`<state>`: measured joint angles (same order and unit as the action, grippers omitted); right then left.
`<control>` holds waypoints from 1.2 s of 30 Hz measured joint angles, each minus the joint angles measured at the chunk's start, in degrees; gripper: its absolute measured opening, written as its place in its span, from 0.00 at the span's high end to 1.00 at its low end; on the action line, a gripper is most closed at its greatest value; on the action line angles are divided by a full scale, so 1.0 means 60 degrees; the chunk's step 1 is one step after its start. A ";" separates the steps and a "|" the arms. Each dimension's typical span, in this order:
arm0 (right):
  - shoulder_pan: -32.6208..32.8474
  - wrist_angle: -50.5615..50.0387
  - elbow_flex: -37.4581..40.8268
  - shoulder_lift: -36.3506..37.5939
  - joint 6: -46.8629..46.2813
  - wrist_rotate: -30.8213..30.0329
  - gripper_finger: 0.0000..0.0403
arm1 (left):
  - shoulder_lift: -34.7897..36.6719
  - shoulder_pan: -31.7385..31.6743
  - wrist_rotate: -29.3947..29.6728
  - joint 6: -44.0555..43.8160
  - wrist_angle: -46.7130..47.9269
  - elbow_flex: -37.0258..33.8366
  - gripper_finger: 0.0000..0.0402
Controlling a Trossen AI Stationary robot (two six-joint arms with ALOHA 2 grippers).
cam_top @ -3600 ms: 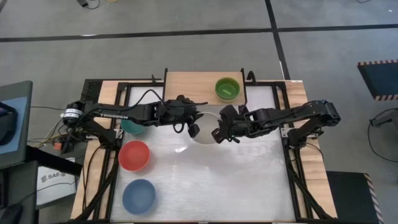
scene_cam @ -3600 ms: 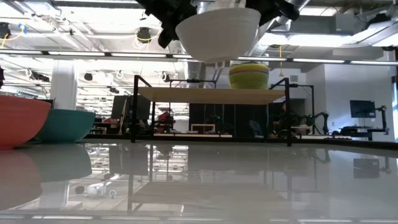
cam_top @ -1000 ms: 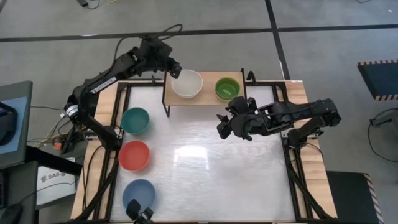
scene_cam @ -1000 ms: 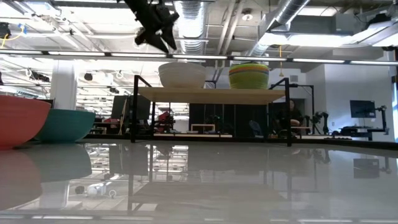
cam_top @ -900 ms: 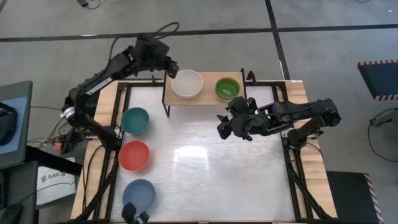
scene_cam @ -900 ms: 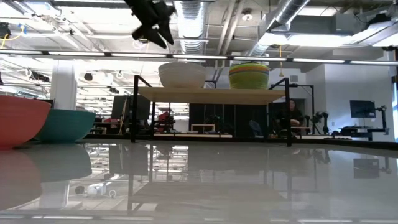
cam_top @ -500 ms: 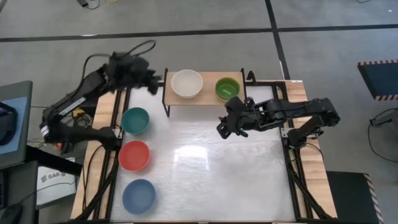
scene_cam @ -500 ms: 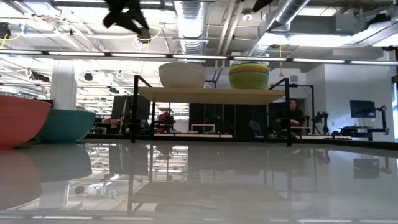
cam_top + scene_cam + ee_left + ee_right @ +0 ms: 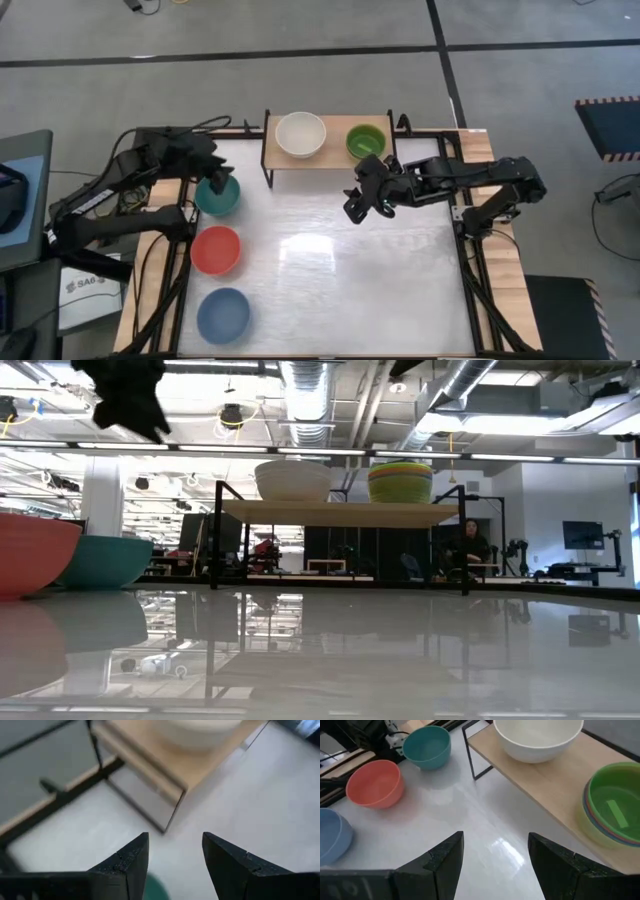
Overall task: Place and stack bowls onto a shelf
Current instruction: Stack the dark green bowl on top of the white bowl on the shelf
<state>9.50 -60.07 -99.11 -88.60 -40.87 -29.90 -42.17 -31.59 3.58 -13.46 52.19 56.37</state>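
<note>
From above, the shelf [image 9: 330,152] at the far edge of the bench [image 9: 330,290] already carries the cream bowl [image 9: 300,134] and, beside it, a stack topped by the green bowl [image 9: 365,141]; the teal bowl [image 9: 217,193], red bowl [image 9: 215,250] and blue bowl [image 9: 223,315] wait in a line down the left side. The left claw [image 9: 222,181] hovers at the teal bowl's rim, fingers spread and empty, so the step in hand looks like the reach for the next bowl; the move calls for lowering one finger inside the rim and one outside before pinching. The right claw [image 9: 356,205] waits spread over the bench, just in front of the shelf. At bench height, the red bowl [image 9: 30,555] and teal bowl [image 9: 105,560] sit a small gap apart at the left, the cream bowl [image 9: 292,480] and the striped stack [image 9: 400,482] stand on the shelf [image 9: 340,512], and the glossy white surface mirrors a bright hall with ceiling ducts and a seated person [image 9: 466,550] far back. The left wrist view shows its own spread fingers [image 9: 127,862] above the white surface, the shelf corner ahead. The right wrist view shows parted fingers [image 9: 440,860], the cream bowl [image 9: 537,737] and green stack [image 9: 612,815] on the wood top, three bowls beyond.
</note>
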 joint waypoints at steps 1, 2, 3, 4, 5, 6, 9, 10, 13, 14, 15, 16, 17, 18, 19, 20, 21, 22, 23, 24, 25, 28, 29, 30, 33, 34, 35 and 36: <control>-0.0026 0.0020 0.0000 0.0000 0.0043 0.0016 0.38 | 0.0064 0.0000 0.0021 -0.0065 0.0143 -0.0119 0.58; -0.0041 0.0058 0.0000 0.0000 0.0055 0.0030 0.38 | 0.0098 -0.0003 0.0025 -0.0108 0.0299 -0.0228 0.58; -0.0041 0.0102 0.0000 0.0000 0.0066 0.0057 0.38 | 0.0108 -0.0003 0.0029 -0.0128 0.0463 -0.0322 0.58; -0.0041 0.0141 0.0000 0.0000 0.0069 0.0099 0.38 | 0.0106 -0.0004 0.0029 -0.0163 0.0620 -0.0408 0.58; -0.0041 0.0168 0.0000 0.0000 0.0071 0.0123 0.38 | 0.0103 -0.0004 0.0025 -0.0207 0.0749 -0.0505 0.58; -0.0039 0.0177 0.0000 0.0000 0.0070 0.0125 0.38 | 0.0101 -0.0004 0.0029 -0.0212 0.0853 -0.0612 0.58; -0.0019 0.0166 0.0000 0.0000 0.0070 0.0151 0.38 | 0.0101 -0.0004 0.0029 -0.0236 0.1076 -0.0949 0.58; -0.0006 0.0166 0.0000 0.0000 0.0070 0.0204 0.38 | 0.0098 -0.0004 0.0032 -0.0253 0.1218 -0.1030 0.58; 0.0071 0.0159 0.0000 0.0000 0.0031 0.0235 0.38 | 0.0107 -0.0004 0.0023 -0.0287 0.1318 -0.1271 0.58; 0.0103 0.0159 0.0000 0.0000 -0.0004 0.0235 0.38 | 0.0108 -0.0004 0.0021 -0.0307 0.1312 -0.1386 0.58; 0.0116 0.0159 0.0000 0.0000 -0.0053 0.0235 0.38 | 0.0125 -0.0004 0.0014 -0.0326 0.1326 -0.1501 0.58; 0.0138 0.0153 0.0000 0.0004 -0.0122 0.0237 0.38 | 0.0178 -0.0004 0.0018 -0.0345 0.1328 -0.1624 0.58; 0.0180 0.0132 0.0000 0.0004 -0.0175 0.0238 0.38 | 0.0229 -0.0004 0.0014 -0.0345 0.1324 -0.1732 0.58; 0.0195 0.0122 0.0000 0.0001 -0.0182 0.0238 0.38 | 0.0273 -0.0004 0.0018 -0.0345 0.1301 -0.1844 0.58; 0.0223 0.0131 0.0000 0.0000 -0.0187 0.0235 0.38 | 0.0322 -0.0004 0.0018 -0.0355 0.1293 -0.1960 0.58; 0.0234 0.0128 0.0000 0.0002 -0.0200 0.0236 0.38 | 0.0372 -0.0004 0.0018 -0.0380 0.1305 -0.2081 0.58; 0.0231 0.0126 0.0000 0.0003 -0.0240 0.0235 0.38 | 0.0417 -0.0004 0.0016 -0.0397 0.1310 -0.2192 0.58; 0.0229 0.0125 0.0000 0.0004 -0.0286 0.0235 0.38 | 0.0482 -0.0004 0.0015 -0.0440 0.1312 -0.2307 0.58; 0.0229 0.0113 0.0000 0.0004 -0.0343 0.0236 0.38 | 0.0550 -0.0004 0.0011 -0.0486 0.1327 -0.2392 0.58; 0.0229 0.0101 0.0000 0.0004 -0.0367 0.0238 0.38 | 0.0618 -0.0004 0.0018 -0.0542 0.1328 -0.2476 0.58; 0.0229 0.0103 0.0000 0.0004 -0.0367 0.0235 0.38 | 0.0694 -0.0004 0.0025 -0.0578 0.1335 -0.2559 0.58; 0.0229 0.0107 -0.0004 0.0004 -0.0392 0.0236 0.38 | 0.0886 -0.0004 0.0025 -0.0726 0.1444 -0.2807 0.58; 0.0229 0.0113 -0.0004 0.0004 -0.0392 0.0236 0.38 | 0.0920 -0.0004 0.0027 -0.0860 0.1483 -0.2828 0.58; 0.0229 0.0121 -0.0004 0.0004 -0.0392 0.0238 0.38 | 0.0922 -0.0004 0.0042 -0.0997 0.1490 -0.2829 0.58; 0.0229 0.0178 -0.0004 0.0004 -0.0392 0.0235 0.38 | 0.0918 -0.0004 0.0606 -0.1461 0.1550 -0.2829 0.58; 0.0229 0.0201 -0.0004 0.0004 -0.0392 0.0235 0.38 | 0.0899 -0.0004 0.1015 -0.1698 0.1593 -0.2829 0.58; 0.0229 0.0224 -0.0004 0.0004 -0.0389 0.0235 0.38 | 0.0851 -0.0010 0.1435 -0.1968 0.1647 -0.2829 0.58; 0.0229 0.0276 -0.0004 0.0004 -0.0389 0.0238 0.38 | 0.0823 -0.0011 0.1805 -0.2236 0.1700 -0.2829 0.58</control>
<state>10.87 -58.41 -99.13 -88.58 -43.20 -28.47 -37.23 -31.66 14.40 -26.88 62.39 39.40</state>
